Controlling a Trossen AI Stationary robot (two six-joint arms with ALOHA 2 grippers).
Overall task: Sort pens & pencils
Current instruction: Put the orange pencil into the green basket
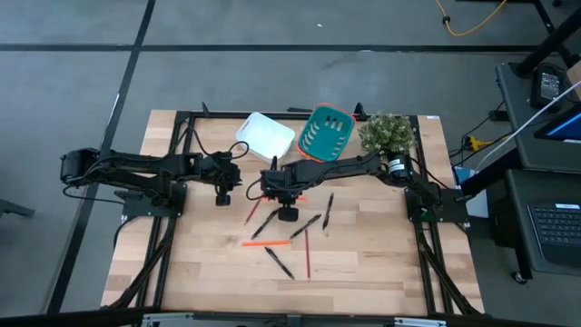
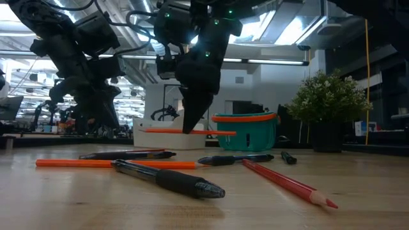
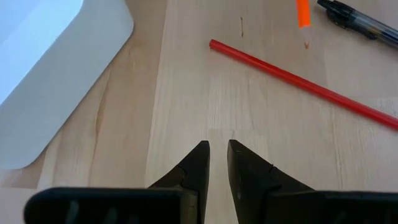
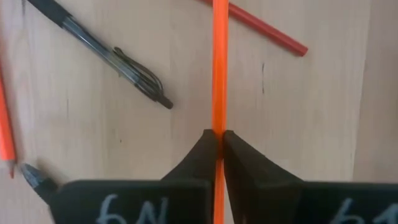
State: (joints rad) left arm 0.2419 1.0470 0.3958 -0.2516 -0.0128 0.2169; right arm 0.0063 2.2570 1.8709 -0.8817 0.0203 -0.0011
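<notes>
At nine o'clock the left gripper point(image 3: 218, 163) hovers, matte fingers nearly touching, gripping nothing; at centre the right gripper point(image 4: 217, 146) pinches a slim orange pencil point(image 4: 219, 68) above pale grained wood; glossy black pens point(image 1: 310, 223) lie at five o'clock.

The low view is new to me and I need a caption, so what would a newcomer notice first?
First, the right pincer at mid-table, shut on an orange pencil held level above the wood. Next, the black pens and red and orange pencils scattered on the table below it. Behind sit a white tray and a teal basket; the left pincer waits near the tray.
</notes>
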